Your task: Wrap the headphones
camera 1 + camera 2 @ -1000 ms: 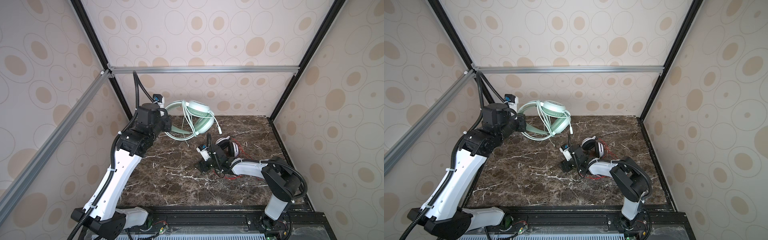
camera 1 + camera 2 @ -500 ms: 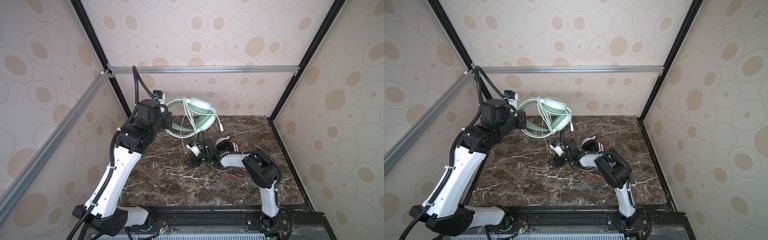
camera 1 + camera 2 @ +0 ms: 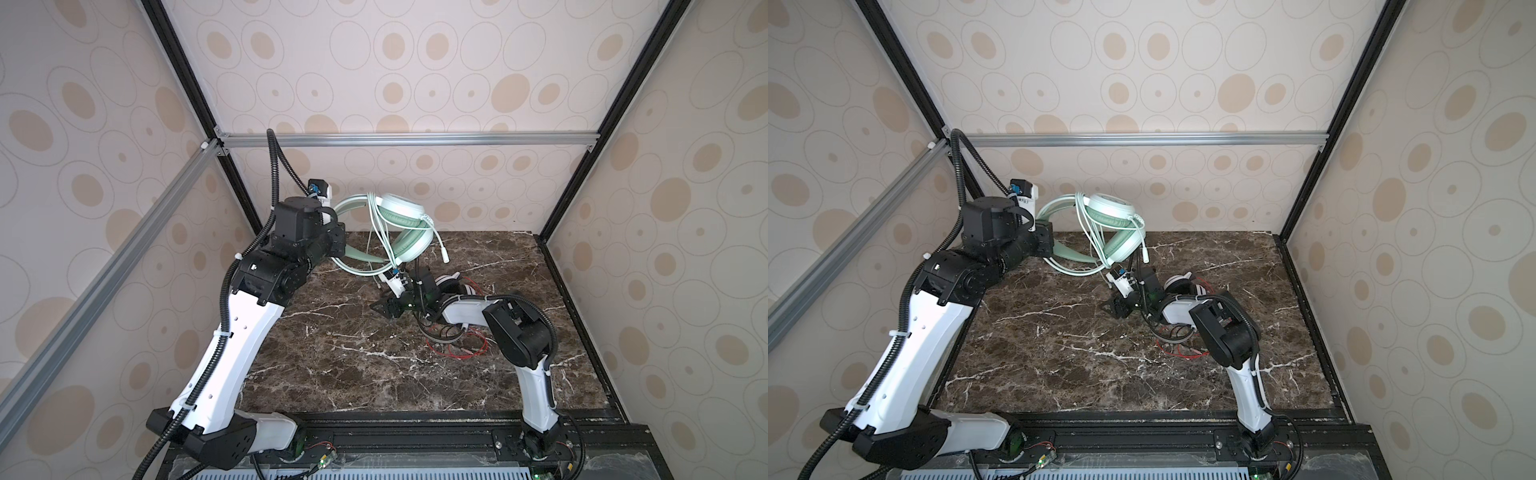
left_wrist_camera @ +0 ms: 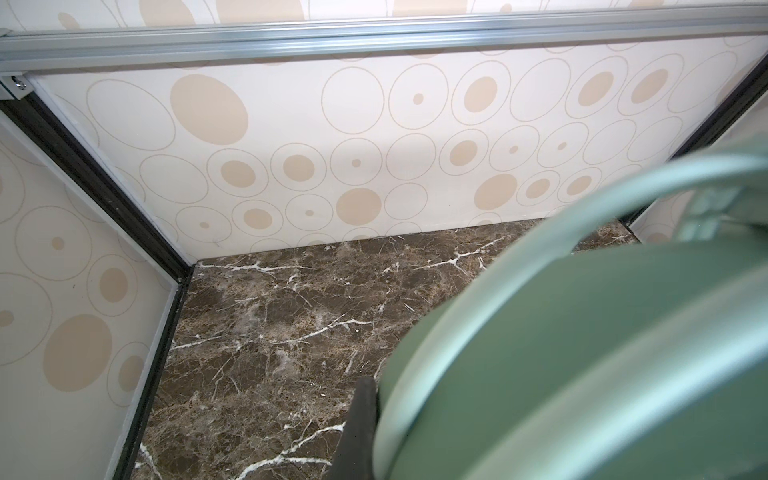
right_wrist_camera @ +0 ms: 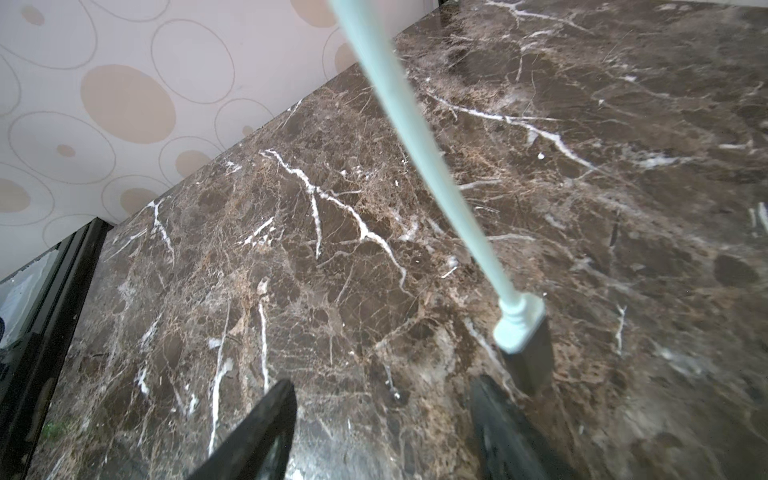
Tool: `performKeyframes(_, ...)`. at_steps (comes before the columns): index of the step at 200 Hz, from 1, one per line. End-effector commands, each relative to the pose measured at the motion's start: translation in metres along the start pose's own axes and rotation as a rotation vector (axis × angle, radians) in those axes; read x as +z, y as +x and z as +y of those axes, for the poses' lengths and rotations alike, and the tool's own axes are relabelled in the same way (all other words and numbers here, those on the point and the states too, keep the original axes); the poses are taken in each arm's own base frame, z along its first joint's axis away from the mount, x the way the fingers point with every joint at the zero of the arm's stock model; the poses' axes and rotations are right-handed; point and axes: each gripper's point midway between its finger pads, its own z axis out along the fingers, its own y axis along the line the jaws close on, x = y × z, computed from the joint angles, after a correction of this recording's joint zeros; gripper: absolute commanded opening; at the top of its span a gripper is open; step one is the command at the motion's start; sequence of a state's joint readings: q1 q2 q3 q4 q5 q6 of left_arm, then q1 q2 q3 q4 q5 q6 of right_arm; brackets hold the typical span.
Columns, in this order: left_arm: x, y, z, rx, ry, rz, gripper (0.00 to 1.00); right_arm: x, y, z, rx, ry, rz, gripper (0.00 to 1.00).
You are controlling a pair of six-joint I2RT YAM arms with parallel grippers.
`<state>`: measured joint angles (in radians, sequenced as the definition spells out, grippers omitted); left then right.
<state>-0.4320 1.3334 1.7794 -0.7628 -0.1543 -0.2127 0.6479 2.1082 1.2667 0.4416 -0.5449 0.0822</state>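
My left gripper is shut on the headband of the mint-green headphones, holding them in the air at the back of the table. In the left wrist view one black finger presses against the headband. Pale green cable is looped around the headset, and a plug dangles. My right gripper stands open, low over the marble below them. In the right wrist view a cable plug hangs just beyond the right gripper. The white-and-black headphones lie behind the right arm.
A thin red cable is tangled on the brown marble table under the right forearm. Patterned walls and black frame posts close in the back and sides. A metal rail crosses above the back wall.
The right arm has swung left, away from the white-and-black headphones, to under the green headset, its jaws a little narrower. The left gripper has lifted the green headphones slightly.
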Motion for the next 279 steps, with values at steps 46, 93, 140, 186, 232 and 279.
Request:
performKeyframes(46, -0.024, -0.039, -0.006, -0.065, 0.044, -0.129, 0.00, -0.002, 0.001, -0.016, 0.021, 0.103, 0.023, 0.67)
performKeyframes(93, -0.026, -0.040, -0.005, -0.063, 0.044, -0.134, 0.00, -0.006, 0.010, -0.016, 0.028, 0.116, 0.046, 0.64)
performKeyframes(140, -0.029, -0.041, -0.006, -0.066, 0.049, -0.140, 0.00, -0.001, 0.005, -0.003, 0.011, 0.035, 0.045, 0.60)
performKeyframes(186, -0.031, -0.043, -0.006, -0.068, 0.050, -0.142, 0.00, 0.002, -0.004, 0.015, -0.010, -0.072, 0.000, 0.49)
performKeyframes(232, -0.033, -0.046, -0.006, -0.069, 0.053, -0.145, 0.00, 0.003, -0.012, 0.010, -0.016, -0.037, -0.011, 0.33)
performKeyframes(279, -0.036, -0.048, -0.006, -0.068, 0.054, -0.148, 0.00, 0.007, -0.016, -0.004, -0.016, 0.031, -0.005, 0.48)
